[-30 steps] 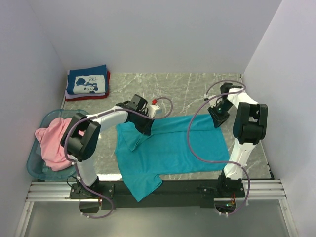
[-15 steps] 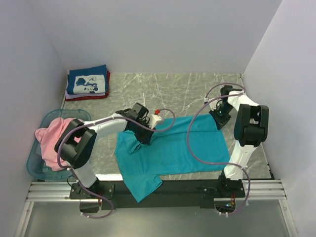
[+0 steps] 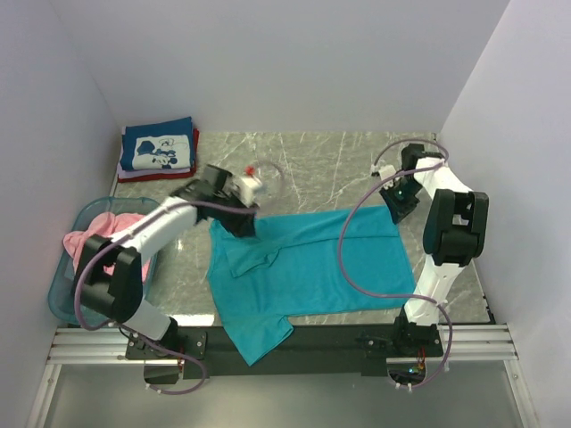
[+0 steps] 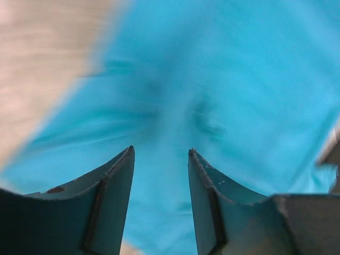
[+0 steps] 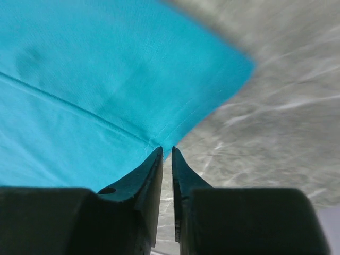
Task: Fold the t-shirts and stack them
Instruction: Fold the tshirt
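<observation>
Pink t-shirt (image 3: 96, 259) on the left: we see it heaped in the blue basket (image 3: 59, 301). Behind it the navy t-shirt (image 3: 159, 145) lies folded. Our left tool (image 4: 159, 153) is spread, holding nothing, over the teal t-shirt (image 3: 312, 267), which lies flat on the counter (image 3: 312, 165). Our right tool (image 5: 166, 151), at that shirt's far right corner, is a crack apart, empty.

The teal t-shirt (image 3: 312, 263) is soft, matt cloth with a fine knit and a stitched hem. The tabletop (image 3: 330, 165) looks like smooth grey veined stone with a dull sheen. The basket (image 3: 58, 306) is translucent light-blue plastic. The pink t-shirt (image 3: 94, 259) is matt cloth. The navy t-shirt (image 3: 159, 147) bears a flat white print. The left tool (image 4: 159, 154) and right tool (image 5: 166, 151) look dark, hard and matt.
</observation>
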Motion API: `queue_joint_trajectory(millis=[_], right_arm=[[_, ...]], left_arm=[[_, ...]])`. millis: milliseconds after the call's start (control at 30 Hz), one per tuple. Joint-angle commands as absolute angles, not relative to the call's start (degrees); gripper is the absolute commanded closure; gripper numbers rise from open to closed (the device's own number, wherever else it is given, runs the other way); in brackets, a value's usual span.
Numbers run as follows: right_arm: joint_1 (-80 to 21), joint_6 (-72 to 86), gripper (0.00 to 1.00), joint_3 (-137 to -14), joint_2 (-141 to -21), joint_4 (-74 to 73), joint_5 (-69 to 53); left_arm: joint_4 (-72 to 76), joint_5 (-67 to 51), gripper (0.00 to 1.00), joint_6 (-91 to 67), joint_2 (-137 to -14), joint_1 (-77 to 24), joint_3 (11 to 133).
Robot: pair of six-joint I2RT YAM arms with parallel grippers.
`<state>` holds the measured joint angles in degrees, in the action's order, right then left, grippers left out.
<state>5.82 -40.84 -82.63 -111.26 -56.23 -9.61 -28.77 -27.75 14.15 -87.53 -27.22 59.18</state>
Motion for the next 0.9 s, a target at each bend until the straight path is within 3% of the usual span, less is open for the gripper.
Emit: queue_joint_trajectory(millis=[0,133,400,667,867], right_arm=[[5.3,-38.2,0.8,-87.7,-107.9,-57.6,-12.2],[4.2,-36.9,0.78,-88.8,-108.7,-57.9,-12.8],[-5.3,-34.7,0.77,-82.2,-100.7,-54.8,-19.6],[-32.4,-27.1,0.75,-77.1,-92.8,-39.0,-16.2],[-49.5,-22.7,0.7,-85.3,-100.8,-36.4,-7.7]], left_arm=[[-29.4,-30.1,0.49,9.2,-87.3,-17.7,64.0],[-31.4,-31.3,0.49,3.3,-90.5,-7.5,65.0],[-32.1,-32.5,0.52,1.5,-89.8,-1.8,59.6],[-31.5,-40.2,0.55,-5.0,-100.0,1.6,62.4],[-29.9,-40.8,0.54,-6.8,-100.3,2.2,61.7]])
